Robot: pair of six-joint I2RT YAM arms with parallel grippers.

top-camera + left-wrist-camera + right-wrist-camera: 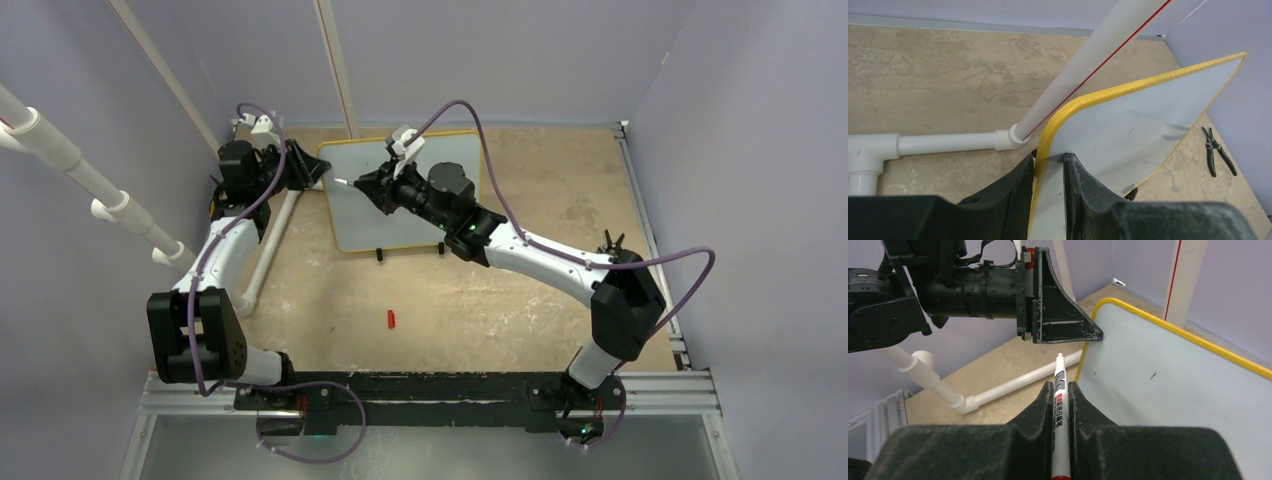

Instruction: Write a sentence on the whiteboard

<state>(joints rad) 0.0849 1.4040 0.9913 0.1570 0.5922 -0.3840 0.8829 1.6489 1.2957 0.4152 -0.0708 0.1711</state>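
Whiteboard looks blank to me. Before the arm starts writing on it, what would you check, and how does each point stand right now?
1. Whiteboard held steady: left gripper is clamped on its yellow edge. Ok.
2. Marker gripped firmly: right gripper is shut on it. Ok.
3. Cap off: the red tip is bare. Ok.
4. Tip on the writing surface: it sits by the board's left edge, but contact is not visible. Cannot tell.
5. Room to write: no lettering, only tiny specks. Ok.
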